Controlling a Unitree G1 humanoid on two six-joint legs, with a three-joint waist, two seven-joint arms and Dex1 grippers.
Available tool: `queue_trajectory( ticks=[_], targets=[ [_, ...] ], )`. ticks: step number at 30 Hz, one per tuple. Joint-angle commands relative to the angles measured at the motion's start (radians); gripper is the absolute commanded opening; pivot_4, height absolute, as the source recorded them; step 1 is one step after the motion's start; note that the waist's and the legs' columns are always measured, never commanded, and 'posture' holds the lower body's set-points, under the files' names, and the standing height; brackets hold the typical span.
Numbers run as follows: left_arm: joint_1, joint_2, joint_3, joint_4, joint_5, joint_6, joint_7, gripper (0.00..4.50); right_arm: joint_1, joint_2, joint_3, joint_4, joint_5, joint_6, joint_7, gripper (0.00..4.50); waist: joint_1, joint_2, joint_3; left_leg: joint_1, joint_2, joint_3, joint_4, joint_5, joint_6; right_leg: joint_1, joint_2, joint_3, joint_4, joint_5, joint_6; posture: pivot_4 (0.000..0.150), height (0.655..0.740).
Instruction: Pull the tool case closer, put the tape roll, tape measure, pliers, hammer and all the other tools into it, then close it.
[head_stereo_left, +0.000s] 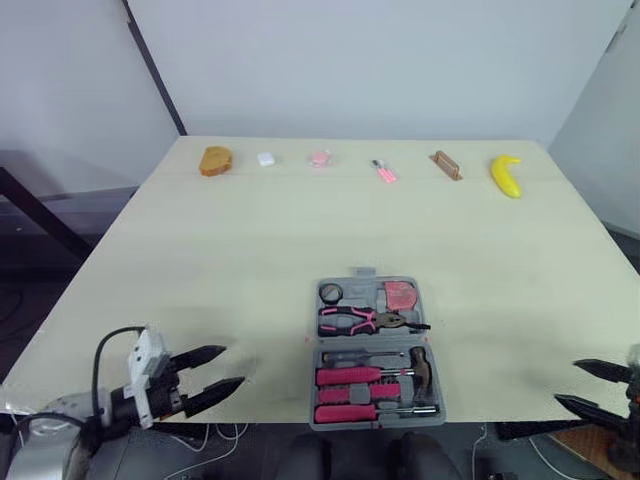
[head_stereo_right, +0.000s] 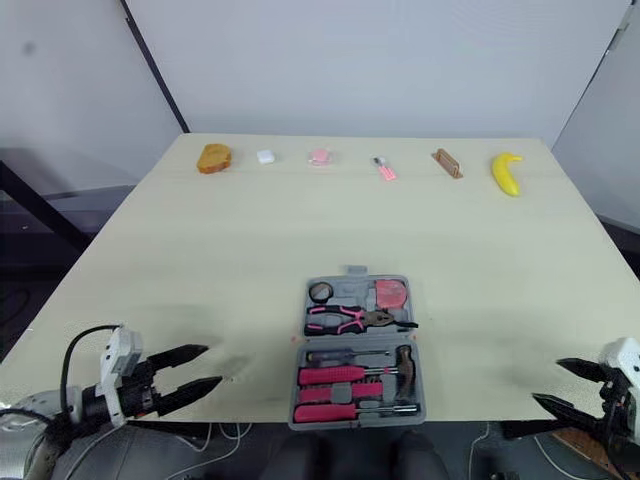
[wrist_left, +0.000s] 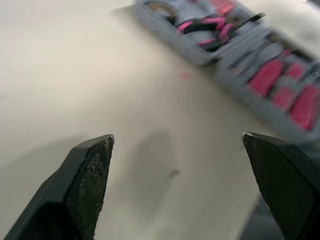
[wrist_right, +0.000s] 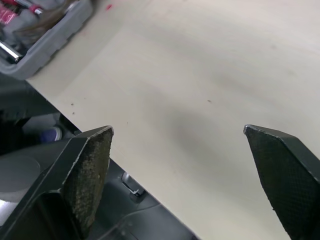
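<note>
Two grippers, both with their black fingers spread wide and holding nothing: your left gripper (head_stereo_left: 232, 365) hovers over the near edge of the table, well left of the case, and your right gripper (head_stereo_left: 566, 383) hovers over the same edge, right of the case.

The grey plastic tool case (head_stereo_left: 350, 285) lies flat open close to the near edge, between the two grippers. It looks pretty much loaded. The pink-handled pliers (head_stereo_left: 365, 320) are in the far half, with a small round dark thing (head_stereo_left: 331, 293) and a pink block (head_stereo_left: 402, 295) I'd guess are the tape roll and tape measure. The hammer (head_stereo_left: 420, 368) and the pink-handled screwdrivers (head_stereo_left: 350, 377) fill the near half.

So I'd say closing is what's left. Come in from the far rim, fold that half over towards you, and steady the near half with the other gripper so it doesn't slide off the edge. Check the pliers' tips first, since they poke towards the right rim.

The pale wooden tabletop (head_stereo_left: 250, 250) is smooth, so expect sliding. Along the far edge are a yellow banana (head_stereo_left: 506, 174), a brown block (head_stereo_left: 446, 165), a little pink tool-like thing (head_stereo_left: 384, 171) that may belong in the case, and a few other bits. The walls behind are plain white.
</note>
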Motion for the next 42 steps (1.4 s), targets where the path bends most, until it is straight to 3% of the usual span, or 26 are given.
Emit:
queue_trajectory(
  ticks=[1,2,6,10,11,14,23,34,42],
  targets=[
    [-0.056,0.006,-0.022,-0.179,-0.068,0.107,0.073,4.47,-0.040,0.006,0.011,-0.120,0.068,0.127,-0.079,4.50,-0.001,0.000,0.000,0.000,0.000,0.000,0.000,0.000,0.000,0.000,0.000,0.000,0.000,0.000,0.000,0.150,0.7400],
    [-0.087,0.003,-0.041,-0.216,-0.094,0.152,0.087,4.47,-0.069,-0.006,0.046,-0.161,0.103,0.203,-0.092,4.50,-0.002,0.001,0.000,0.001,0.000,0.000,0.000,0.000,0.000,0.000,0.001,0.001,0.000,0.000,0.000,0.150,0.7400],
    [-0.183,0.004,-0.129,-0.275,-0.113,0.225,0.085,3.46,-0.262,-0.045,0.212,-0.228,0.104,0.434,-0.212,4.50,-0.011,0.001,0.000,0.001,-0.002,0.001,0.000,0.000,0.000,-0.001,0.002,0.003,0.000,0.001,0.000,0.150,0.7400],
    [-0.265,-0.007,-0.230,-0.259,-0.081,0.222,0.051,1.47,-0.557,0.005,0.367,-0.160,0.142,0.616,-0.271,4.50,-0.017,0.002,0.001,0.000,-0.003,0.001,-0.001,0.000,0.000,-0.001,0.004,0.003,0.000,0.000,0.000,0.150,0.7400],
    [-0.282,-0.014,-0.249,-0.250,-0.072,0.215,0.048,1.26,-0.621,0.022,0.404,-0.129,0.128,0.634,-0.286,4.50,-0.020,0.001,0.001,0.000,-0.003,0.001,-0.001,0.000,0.000,-0.001,0.004,0.002,0.000,0.000,0.000,0.150,0.7400],
    [-0.311,-0.024,-0.298,-0.217,-0.032,0.178,0.021,0.05,-0.770,0.074,0.488,-0.043,0.104,0.689,-0.311,4.50,-0.018,0.001,0.002,0.000,-0.003,0.001,-0.001,0.000,0.000,-0.001,0.004,0.002,0.000,0.001,0.000,0.150,0.7400],
    [-0.324,-0.063,-0.411,-0.067,0.115,-0.028,-0.067,0.05,-1.012,0.170,0.660,0.162,0.040,0.727,-0.299,4.50,-0.005,0.001,0.002,-0.005,-0.003,0.001,-0.001,0.000,0.000,-0.005,0.002,0.001,0.000,0.001,0.000,0.150,0.7400],
    [-0.323,-0.118,-0.473,0.157,0.240,-0.255,-0.135,0.05,-1.154,0.258,0.747,0.416,-0.033,0.731,-0.259,4.50,-0.007,0.001,0.002,-0.004,-0.003,0.002,-0.001,0.000,0.000,-0.005,0.002,0.001,0.000,0.001,0.000,0.150,0.7400],
    [-0.342,-0.149,-0.502,0.267,0.306,-0.343,-0.128,0.05,-1.180,0.300,0.791,0.471,-0.077,0.731,-0.221,4.50,-0.007,0.002,0.001,-0.004,-0.003,0.001,-0.001,0.000,0.000,-0.005,0.002,0.001,0.001,0.001,0.000,0.150,0.7400]
  ],
)
